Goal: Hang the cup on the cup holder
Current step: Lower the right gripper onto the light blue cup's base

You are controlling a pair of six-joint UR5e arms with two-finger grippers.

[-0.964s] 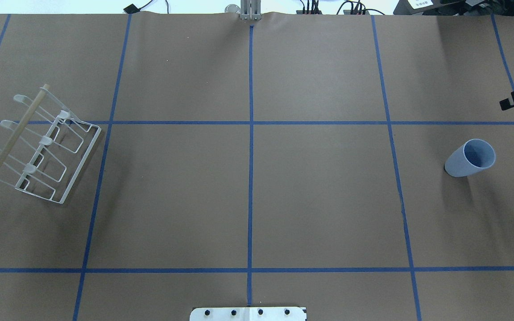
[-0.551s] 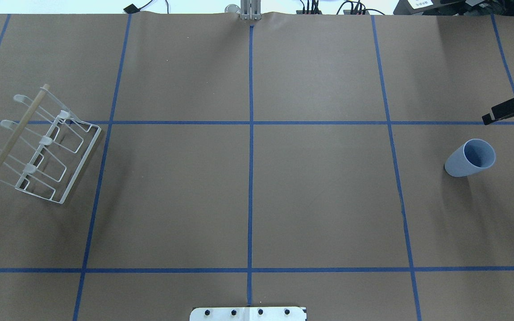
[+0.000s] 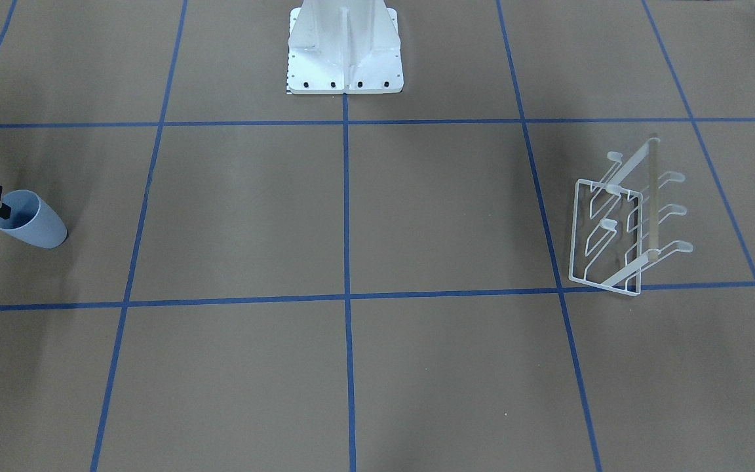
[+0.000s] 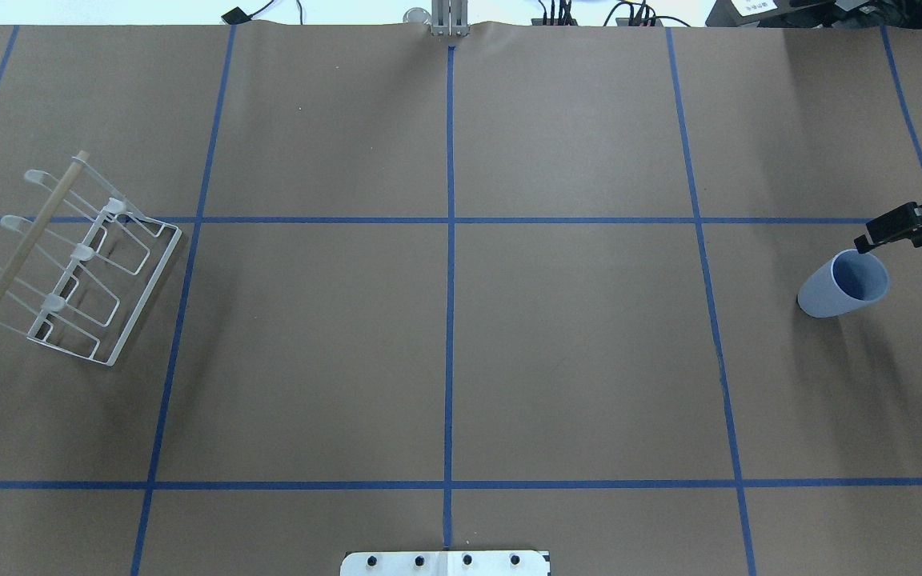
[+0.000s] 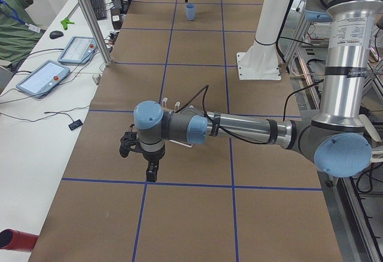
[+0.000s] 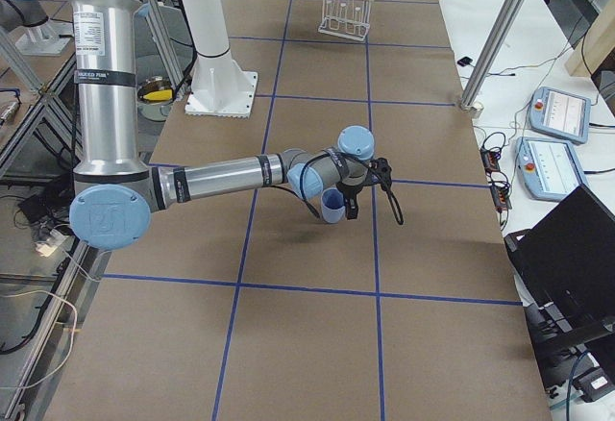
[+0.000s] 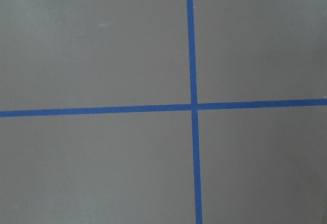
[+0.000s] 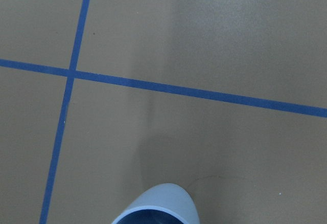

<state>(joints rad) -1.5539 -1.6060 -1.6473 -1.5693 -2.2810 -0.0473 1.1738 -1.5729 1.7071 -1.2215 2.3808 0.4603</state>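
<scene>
The light blue cup (image 4: 843, 284) stands upright on the brown table at the right; it also shows in the front view (image 3: 29, 219) and right wrist view (image 8: 158, 206). My right gripper (image 4: 897, 186) is open, with one finger (image 4: 881, 230) at the cup's far rim and the other finger farther back. In the right side view the right gripper (image 6: 347, 199) has one finger close beside the cup (image 6: 332, 207). The white wire cup holder (image 4: 77, 260) stands at the far left. My left gripper (image 5: 137, 154) hovers near it; I cannot tell if it is open.
The white robot mounting base (image 4: 445, 562) sits at the near middle edge. Blue tape lines grid the table. An operators' bench with tablets (image 5: 45, 76) and an aluminium post (image 6: 490, 37) run along the far side.
My right gripper has come in from the right edge toward the cup; its nearer finger now reaches the cup's rim. The cup and holder have not moved.
</scene>
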